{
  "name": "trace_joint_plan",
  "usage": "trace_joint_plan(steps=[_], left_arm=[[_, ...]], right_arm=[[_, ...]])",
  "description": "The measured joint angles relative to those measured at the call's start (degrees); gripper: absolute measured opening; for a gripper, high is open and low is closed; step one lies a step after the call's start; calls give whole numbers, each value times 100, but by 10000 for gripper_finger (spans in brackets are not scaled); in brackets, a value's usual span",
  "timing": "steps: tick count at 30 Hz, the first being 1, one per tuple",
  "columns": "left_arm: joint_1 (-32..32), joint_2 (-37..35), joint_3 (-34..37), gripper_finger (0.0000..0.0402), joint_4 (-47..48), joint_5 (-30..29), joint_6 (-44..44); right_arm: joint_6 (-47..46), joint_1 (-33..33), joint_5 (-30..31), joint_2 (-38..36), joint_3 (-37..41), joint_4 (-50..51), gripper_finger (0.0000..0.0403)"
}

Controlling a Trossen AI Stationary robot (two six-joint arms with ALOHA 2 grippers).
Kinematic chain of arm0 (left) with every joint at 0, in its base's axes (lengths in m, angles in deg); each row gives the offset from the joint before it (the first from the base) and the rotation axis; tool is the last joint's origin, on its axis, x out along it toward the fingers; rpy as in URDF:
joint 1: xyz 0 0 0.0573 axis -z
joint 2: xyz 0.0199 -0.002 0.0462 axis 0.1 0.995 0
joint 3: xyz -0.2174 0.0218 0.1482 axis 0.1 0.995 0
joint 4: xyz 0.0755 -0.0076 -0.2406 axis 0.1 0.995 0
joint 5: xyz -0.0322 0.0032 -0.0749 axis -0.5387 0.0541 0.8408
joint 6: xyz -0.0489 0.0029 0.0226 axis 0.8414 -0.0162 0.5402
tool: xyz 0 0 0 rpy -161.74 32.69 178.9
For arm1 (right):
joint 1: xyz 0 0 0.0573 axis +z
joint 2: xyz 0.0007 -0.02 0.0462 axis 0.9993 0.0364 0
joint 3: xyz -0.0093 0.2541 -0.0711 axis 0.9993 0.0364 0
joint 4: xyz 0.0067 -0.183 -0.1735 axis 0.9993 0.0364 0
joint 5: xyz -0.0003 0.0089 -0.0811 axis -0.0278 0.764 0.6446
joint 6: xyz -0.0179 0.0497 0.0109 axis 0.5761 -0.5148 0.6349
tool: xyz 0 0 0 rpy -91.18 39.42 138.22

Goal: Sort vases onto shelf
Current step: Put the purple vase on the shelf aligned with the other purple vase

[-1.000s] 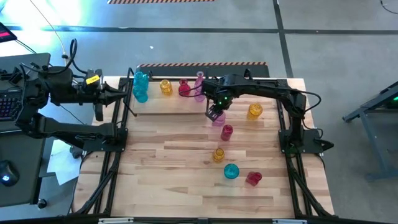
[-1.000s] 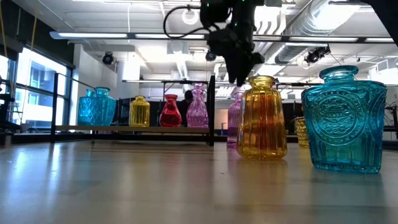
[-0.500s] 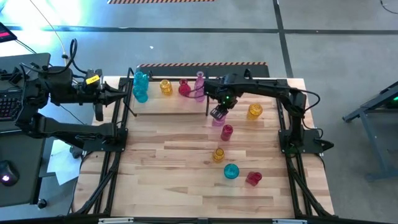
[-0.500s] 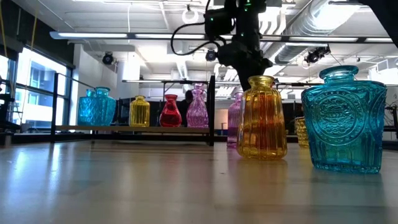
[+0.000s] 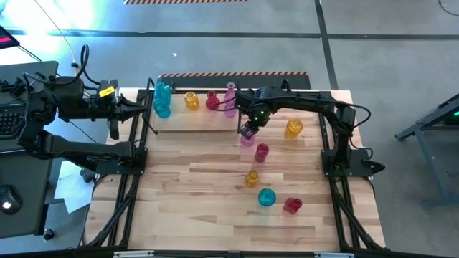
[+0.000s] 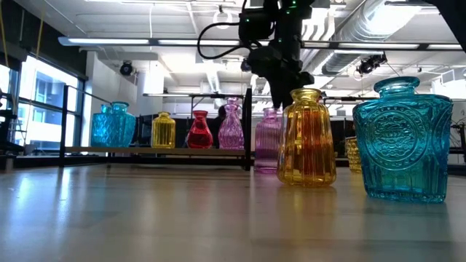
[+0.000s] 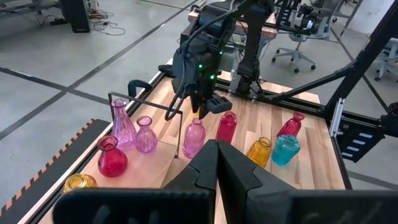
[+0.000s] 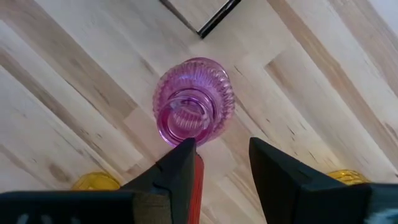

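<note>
My right gripper [image 5: 248, 130] is open, pointing down just above a pink ribbed vase [image 8: 194, 102] that stands upright on the tabletop by the shelf's right end post [image 7: 177, 130]. The vase lies just ahead of its fingertips, not between them. The shelf [image 5: 193, 119] at the far left holds cyan [image 5: 162, 100], yellow [image 5: 191, 99], red [image 5: 212, 102] and pink [image 5: 229, 100] vases on its plank. My left gripper [image 7: 217, 163] is shut and empty, waiting level at the shelf's left end [image 5: 147, 109]. My right gripper's one fingertip [image 8: 185, 149] stands at the edge of the pink vase's shoulder [image 8: 177, 138], coming from above. I cannot tell whether it touches the vase. The vase stands upright on its base on the table.
Loose on the tabletop stand an amber vase [image 5: 293, 128], a magenta vase [image 5: 262, 152], a small amber vase [image 5: 252, 178], a cyan vase [image 5: 266, 197] and a red vase [image 5: 291, 206]. Bare wood lies on the table's left and near parts.
My right gripper has swung a little toward the table's right, then back left and slightly down over the pink vase. The pink vase has slid a short way toward the table's left, staying upright.
</note>
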Motion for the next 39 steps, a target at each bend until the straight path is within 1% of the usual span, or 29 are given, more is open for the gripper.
trace_joint_plan(steps=[7, 12, 27, 39], left_arm=[[1, 0, 0, 0, 0, -4, -2], [2, 0, 0, 0, 2, -9, -4], [0, 0, 0, 0, 2, -13, 105], [1, 0, 0, 0, 2, -13, 108]], right_arm=[[-193, 3, 11, -150, 28, 60, 140], [-167, 3, 10, -132, 27, -116, 140], [-195, 38, 10, -126, 17, -115, 140], [48, 128, -74, 309, -27, -107, 140]])
